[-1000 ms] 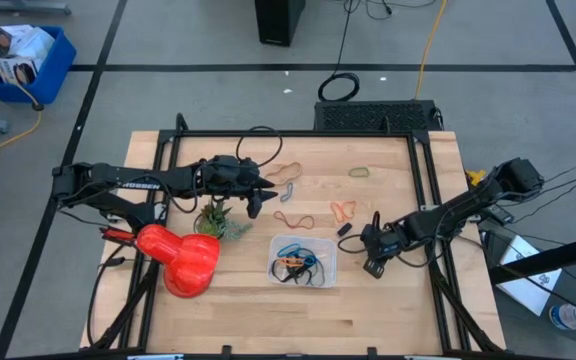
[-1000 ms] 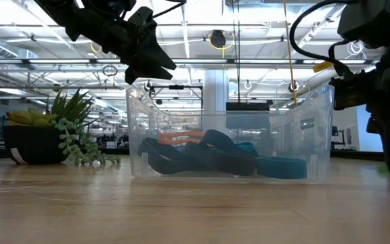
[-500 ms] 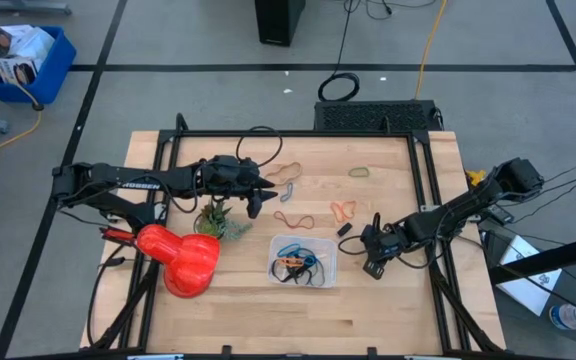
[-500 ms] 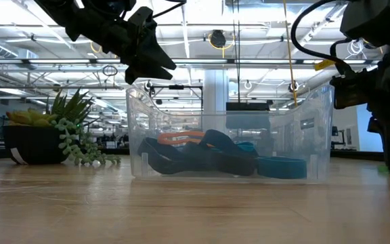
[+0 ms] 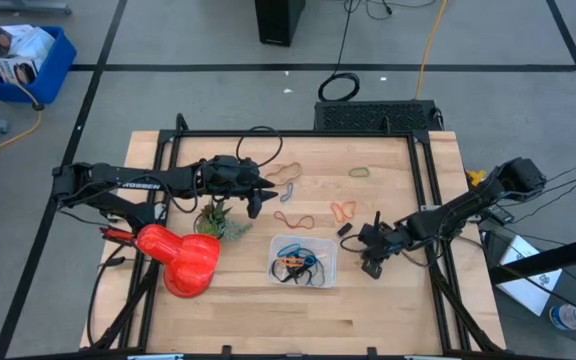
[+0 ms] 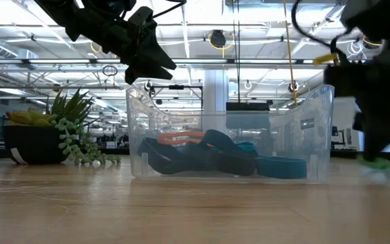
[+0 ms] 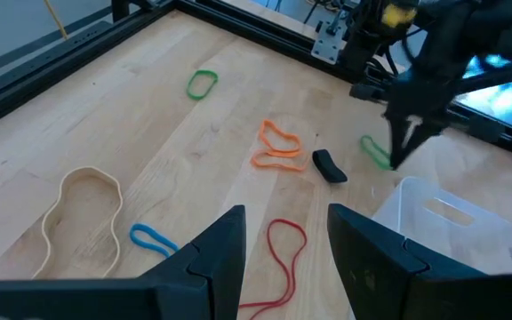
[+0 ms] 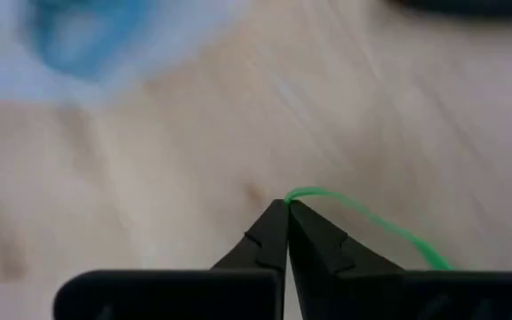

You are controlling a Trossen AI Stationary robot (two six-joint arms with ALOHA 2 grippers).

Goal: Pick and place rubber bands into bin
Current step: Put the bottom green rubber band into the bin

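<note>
The clear bin [image 5: 304, 260] stands at the table's near middle with several black, blue and orange rubber bands in it; it also shows in the low view [image 6: 229, 135]. Loose bands lie on the wood: tan [image 7: 83, 218], blue [image 7: 154, 238], red [image 7: 278, 258], orange [image 7: 278, 147], green [image 7: 201, 83] and a short black one [image 7: 330, 166]. My right gripper [image 5: 369, 266] is just right of the bin, shut on a thin green rubber band [image 8: 363, 222]. My left gripper [image 5: 258, 205] is open and empty above the loose bands, far-left of the bin. My right gripper pinches one end of the green rubber band's loop [image 8: 297, 197] between its two fingertips, only at their free ends. The fingers point down at the table. The rest of the band trails away from the tips [image 7: 376, 151]; whether it is clear of the wood, I cannot tell.
A small potted plant [image 5: 218, 218] and a red object [image 5: 183, 258] stand left of the bin, under my left arm. A blue crate [image 5: 23, 60] and a black cable coil [image 5: 340, 87] lie on the floor beyond the table.
My right gripper has risen a little, with a slight shift toward the table's left edge, toward the bin.
</note>
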